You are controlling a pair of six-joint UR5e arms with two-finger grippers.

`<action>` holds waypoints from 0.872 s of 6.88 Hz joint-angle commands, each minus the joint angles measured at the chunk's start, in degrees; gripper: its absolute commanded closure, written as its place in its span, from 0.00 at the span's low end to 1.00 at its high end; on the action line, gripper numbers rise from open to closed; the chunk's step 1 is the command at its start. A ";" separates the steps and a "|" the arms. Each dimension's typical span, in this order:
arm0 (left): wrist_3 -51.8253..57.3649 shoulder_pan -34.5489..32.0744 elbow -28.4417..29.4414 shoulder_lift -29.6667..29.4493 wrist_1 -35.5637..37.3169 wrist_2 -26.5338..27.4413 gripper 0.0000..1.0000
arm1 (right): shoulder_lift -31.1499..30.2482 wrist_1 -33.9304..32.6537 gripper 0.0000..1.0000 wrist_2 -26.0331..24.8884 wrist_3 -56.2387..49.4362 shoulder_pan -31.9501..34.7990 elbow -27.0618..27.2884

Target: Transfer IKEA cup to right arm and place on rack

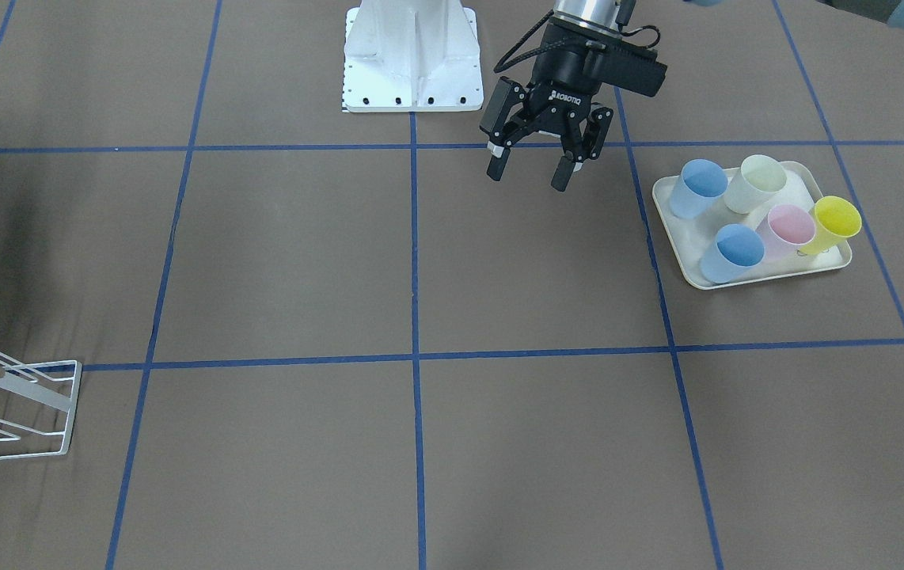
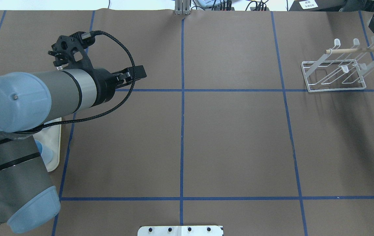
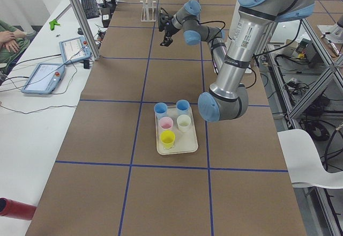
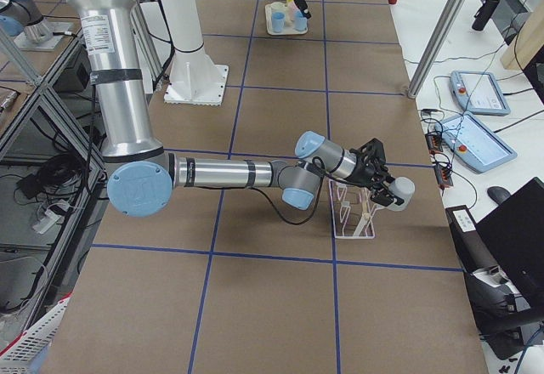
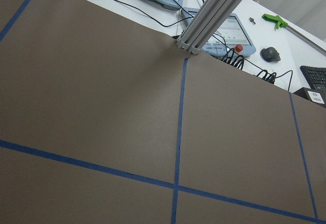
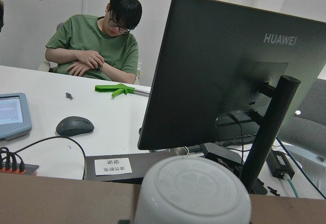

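Note:
A pale IKEA cup [image 6: 193, 193] fills the bottom of the right wrist view, base towards the camera. In the exterior right view this cup [image 4: 401, 194] sits in my right gripper [image 4: 382, 185], which is shut on it just above the far end of the white wire rack [image 4: 350, 214]. The rack [image 2: 334, 73] with its wooden dowel stands at the table's right. My left gripper [image 1: 529, 176] hangs open and empty over the middle of the table, well out from the robot's base.
A cream tray [image 1: 769, 275] on the robot's left holds several cups: two blue, a white, a pink and a yellow one. The white robot base [image 1: 412, 55] stands at the table's edge. Behind the table are a monitor [image 6: 229, 76] and a seated person [image 6: 97, 46].

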 commanded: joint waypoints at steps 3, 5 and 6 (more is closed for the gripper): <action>0.00 0.00 0.12 0.00 0.00 -0.03 0.01 | -0.03 0.13 1.00 0.01 0.40 -1.17 -0.83; 0.00 0.00 0.20 0.00 0.00 -0.03 0.01 | -0.47 0.13 1.00 0.10 0.57 -1.53 -0.83; 0.00 0.09 0.20 0.00 0.00 -0.03 0.01 | -0.65 0.13 1.00 0.10 0.57 -1.62 -1.01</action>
